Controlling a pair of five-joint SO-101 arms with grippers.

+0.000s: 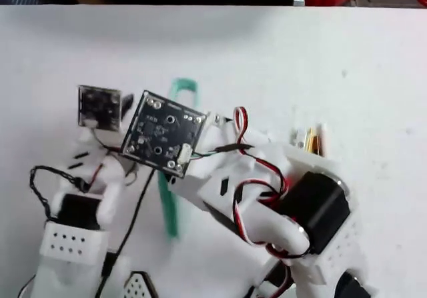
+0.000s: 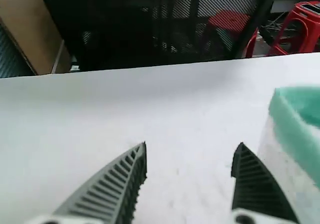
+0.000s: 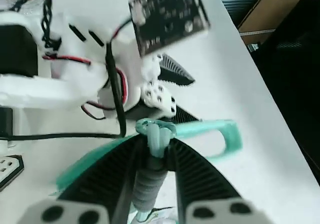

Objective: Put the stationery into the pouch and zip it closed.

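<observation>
White table (image 1: 300,51), pen (image 3: 148,181) between right fingers (image 3: 200,179)

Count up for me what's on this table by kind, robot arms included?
robot arms, left arm and right arm: 2
teal pouch: 1
pen in the right gripper: 1
slim items, too small to identify: at least 2
red-labelled bottle: 1
Total: at least 7

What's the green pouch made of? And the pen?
The pouch looks like frosted, see-through soft plastic with a teal, fabric-like rim. The pen seems to be hard teal plastic with a grey ribbed grip, probably rubber.
</observation>
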